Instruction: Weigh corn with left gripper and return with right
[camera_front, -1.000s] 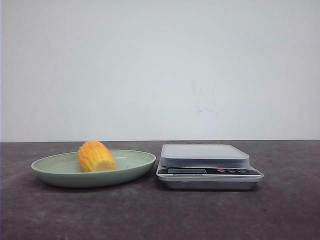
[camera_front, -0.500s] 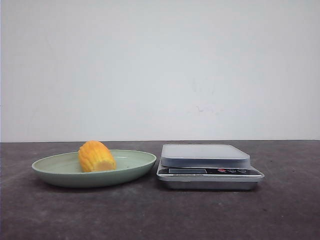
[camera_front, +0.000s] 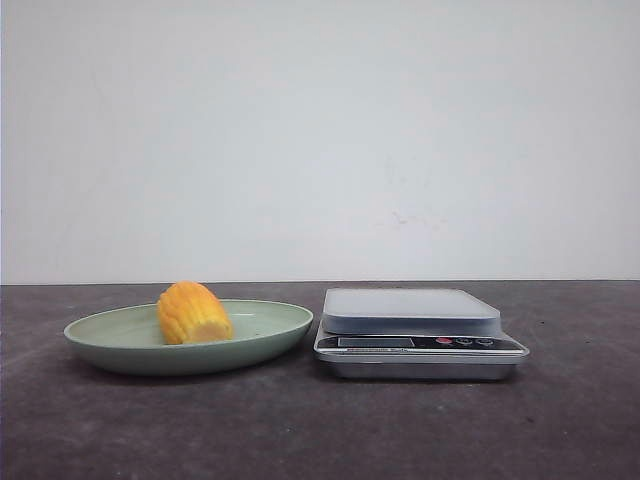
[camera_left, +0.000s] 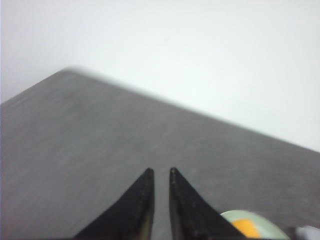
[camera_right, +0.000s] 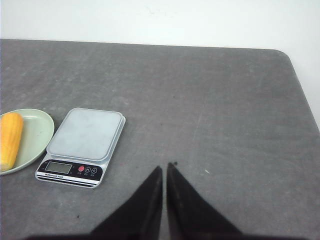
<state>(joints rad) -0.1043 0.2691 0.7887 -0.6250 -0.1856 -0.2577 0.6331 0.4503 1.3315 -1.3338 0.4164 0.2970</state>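
The corn (camera_front: 192, 313), a short yellow-orange cob piece, lies on the green plate (camera_front: 270, 328) at the left of the table. It also shows in the right wrist view (camera_right: 10, 140) and at the edge of the left wrist view (camera_left: 246, 227). My left gripper (camera_left: 160, 171) is over bare table, away from the plate, its fingers nearly together with a narrow gap and nothing between them. That view is blurred. My right gripper (camera_right: 165, 166) is shut and empty over bare table to the right of the scale. Neither gripper shows in the front view.
A silver kitchen scale (camera_front: 412, 312) with a flat grey platform stands right next to the plate; it also shows in the right wrist view (camera_right: 85, 142). The dark grey table ends at a white wall behind and at a rounded corner (camera_right: 285, 52) on the far right.
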